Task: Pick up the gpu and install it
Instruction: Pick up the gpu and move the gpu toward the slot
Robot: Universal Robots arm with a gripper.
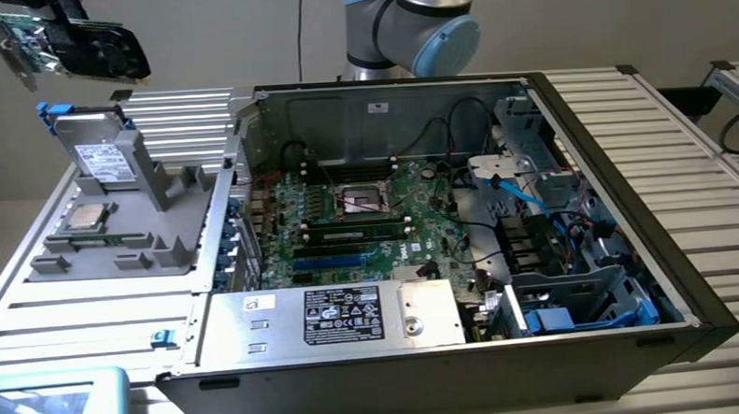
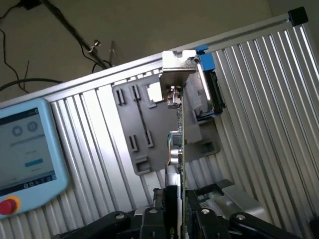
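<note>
Counted: 1 gpu [image 1: 74, 47], 1 gripper [image 2: 179, 221], 1 open computer case [image 1: 618, 170], 1 green motherboard [image 1: 345, 217] inside it, 1 grey fixture [image 1: 157, 193], 1 silver drive [image 1: 103, 158], 1 teach pendant [image 2: 27, 144]; jaws clamped on the gpu, card edge-on between the fingers [image 2: 149, 221], silver bracket at the end away from them; held aloft, touching nothing else, at 10 o'clock from the case and 12 o'clock from the fixture in the exterior view; drive upright in the fixture, at 9 o'clock from the case; case's side wall between card and motherboard; pendant at 7 o'clock.
</note>
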